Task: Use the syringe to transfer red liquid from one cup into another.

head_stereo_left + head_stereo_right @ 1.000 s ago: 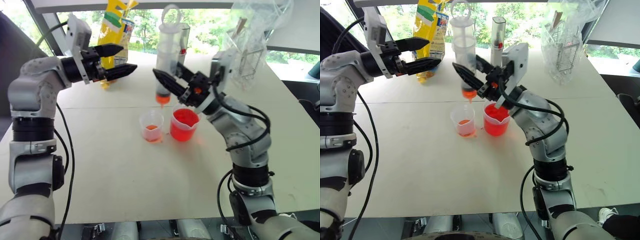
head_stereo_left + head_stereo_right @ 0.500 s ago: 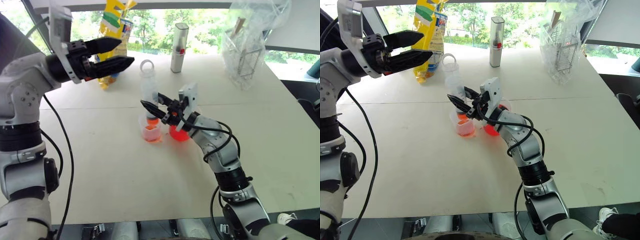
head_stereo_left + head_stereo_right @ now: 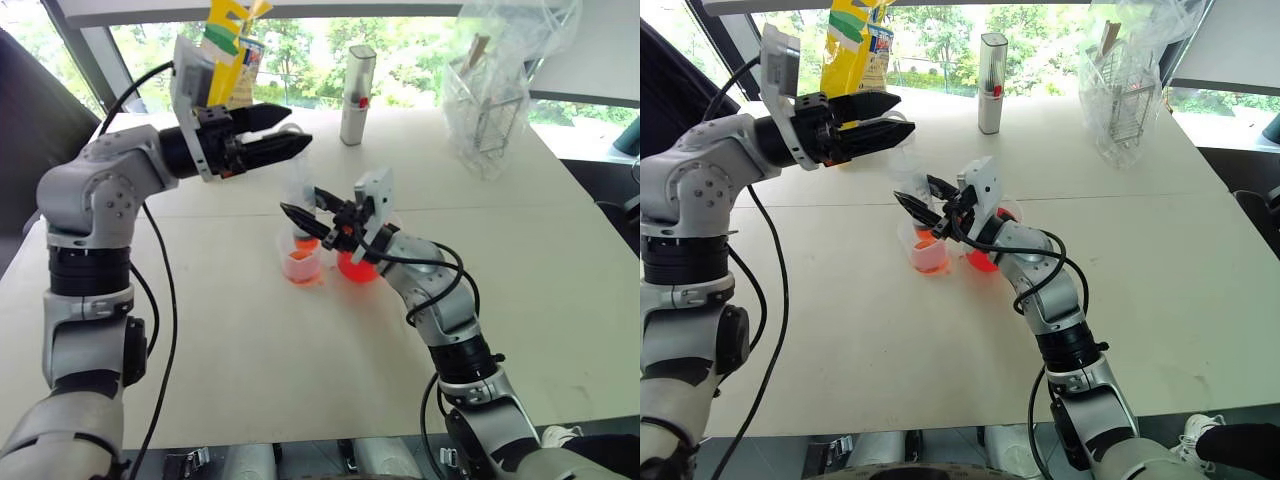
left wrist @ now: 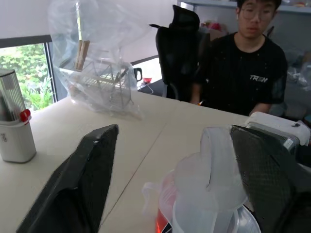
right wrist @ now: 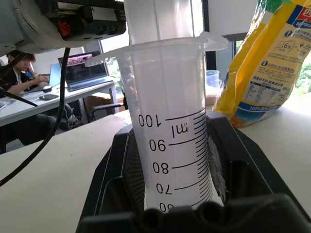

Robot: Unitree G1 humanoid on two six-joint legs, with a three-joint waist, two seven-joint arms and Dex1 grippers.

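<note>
A pale wooden table (image 3: 250,350) fills most of the head view, with a seam running across it left to right just above the cups and a wall of windows (image 3: 300,50) looking onto green foliage along the top edge. At centre frame the right gripper (image 3: 305,205) is clenched around the barrel of the syringe (image 3: 298,190), which stands upright with its orange-red tip down in the smaller cup (image 3: 302,265). That cup sits just left of the larger beaker (image 3: 360,268), the two touching or nearly so; the beaker glows with red liquid (image 3: 358,270), and a shallower orange layer lies in the small cup. In the right wrist view the fingers (image 5: 116,165) flank the graduated barrel.

The left gripper (image 3: 275,135), upper left of centre, points toward the right of the frame level with the syringe's plunger top. Its fingers (image 4: 92,165) stand apart on either side of the plunger ring (image 4: 216,160) in the left wrist view, not gripping it.

Along the far edge stand a yellow snack bag (image 3: 225,50) at upper left, a tall silver canister (image 3: 357,95) at top centre, and a wire rack wrapped in clear plastic (image 3: 495,90) at upper right. Beyond the table, the left wrist view shows a person in a black T-shirt (image 4: 243,73) seated beside a black office chair (image 4: 177,43); the right wrist view shows a desk with a laptop (image 5: 85,70).
</note>
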